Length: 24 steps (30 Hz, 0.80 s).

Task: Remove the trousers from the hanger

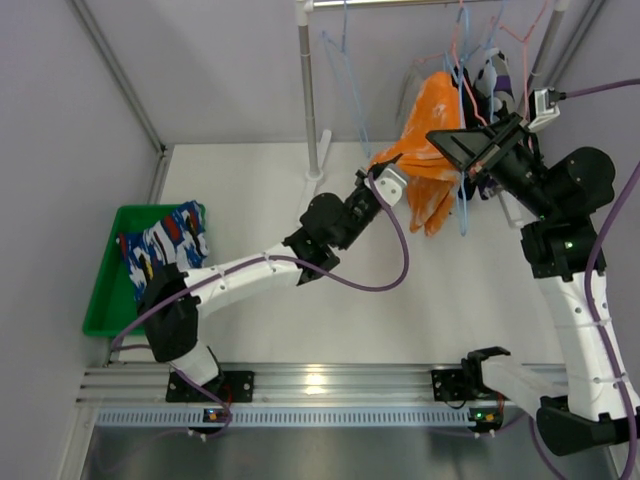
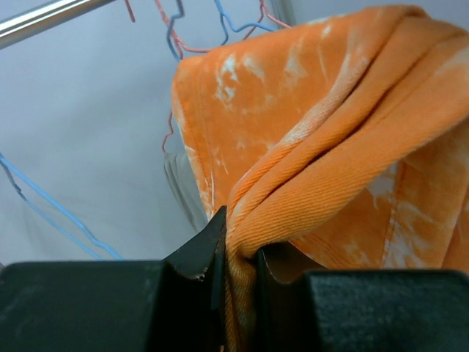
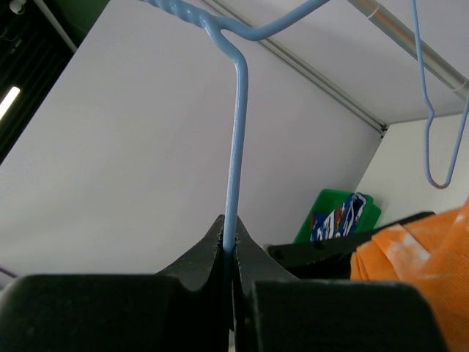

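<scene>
Far to the left of the rack pole, the green bin sat at the bench's left edge. The blue-and-white patterned trousers lay heaped in it, on no hanger.

Just right of the pole, I had the left arm stretched up and away from its base. Its wrist view showed the left tool pinching a bunched fold of the orange trousers, with the cloth squeezed between both fingers. These trousers hung right of the pole, below the rail, draped over wire among the hangers.

Further right of the pole, the right tool was pressed together on the straight shank of a blue wire hanger. The wire rose from between the fingertips to a twisted neck. In the overhead view this tool stood just beside the orange cloth, on its right.
</scene>
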Each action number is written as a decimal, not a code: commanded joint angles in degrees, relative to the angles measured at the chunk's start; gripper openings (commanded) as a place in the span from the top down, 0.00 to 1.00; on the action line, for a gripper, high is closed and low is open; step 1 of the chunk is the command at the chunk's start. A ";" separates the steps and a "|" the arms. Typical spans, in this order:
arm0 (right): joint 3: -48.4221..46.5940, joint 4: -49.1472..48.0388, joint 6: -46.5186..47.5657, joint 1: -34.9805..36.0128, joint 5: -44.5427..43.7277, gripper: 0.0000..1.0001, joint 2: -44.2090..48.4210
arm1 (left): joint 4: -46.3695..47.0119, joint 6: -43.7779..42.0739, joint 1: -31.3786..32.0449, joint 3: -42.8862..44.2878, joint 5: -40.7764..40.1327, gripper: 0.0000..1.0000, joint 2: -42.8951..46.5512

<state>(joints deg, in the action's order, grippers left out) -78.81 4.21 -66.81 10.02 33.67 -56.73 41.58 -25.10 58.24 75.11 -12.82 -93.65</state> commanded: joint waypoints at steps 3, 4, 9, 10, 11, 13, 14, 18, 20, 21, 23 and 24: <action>-7.41 -10.01 1.33 0.88 -0.71 1.00 -1.36 | 4.56 -2.75 1.26 1.44 0.09 0.89 -2.41; -8.20 -9.92 1.41 0.96 -0.71 1.00 -1.89 | 4.39 -3.11 1.18 2.75 -0.45 0.89 -3.98; -9.00 -9.39 1.94 1.40 -0.80 1.00 -2.86 | 6.84 -3.46 1.26 5.13 -2.21 0.78 -6.72; -8.82 -9.31 2.12 1.58 -0.80 1.00 -2.86 | 7.11 -3.37 1.35 5.39 -1.95 0.75 -6.81; -8.65 -9.22 2.12 1.75 -1.06 1.00 -2.86 | 7.63 -3.29 1.61 5.74 -1.86 0.70 -6.90; -8.47 -9.13 2.29 2.02 -1.24 1.00 -3.04 | 10.08 -4.07 2.14 6.01 -1.77 0.66 -7.25; -8.38 -9.22 2.38 2.28 -1.41 1.00 -3.12 | 11.23 -4.51 2.84 5.92 -1.77 0.63 -7.25; -8.21 -9.22 2.21 2.46 -1.77 1.00 -3.39 | 16.77 -8.11 4.51 5.22 -0.98 0.55 -7.52; -8.47 -9.31 2.12 2.46 -1.77 1.00 -3.48 | 18.26 -8.82 5.30 5.40 -0.98 0.55 -7.78; -8.64 -9.31 2.12 2.55 -1.77 1.00 -3.48 | 18.44 -9.17 5.39 5.48 -1.07 0.55 -8.04; -8.73 -9.04 2.21 2.63 -1.59 1.00 -3.39 | 18.27 -9.35 5.48 6.45 -1.42 0.55 -8.31; -8.73 -8.95 2.21 2.63 -1.59 1.00 -3.30 | 18.10 -9.52 5.57 7.06 -2.29 0.55 -8.92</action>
<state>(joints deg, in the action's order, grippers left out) -82.65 4.58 -67.02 11.53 32.45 -61.58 53.36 -33.15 63.64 78.74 -14.46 -101.89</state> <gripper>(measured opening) 0.009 0.450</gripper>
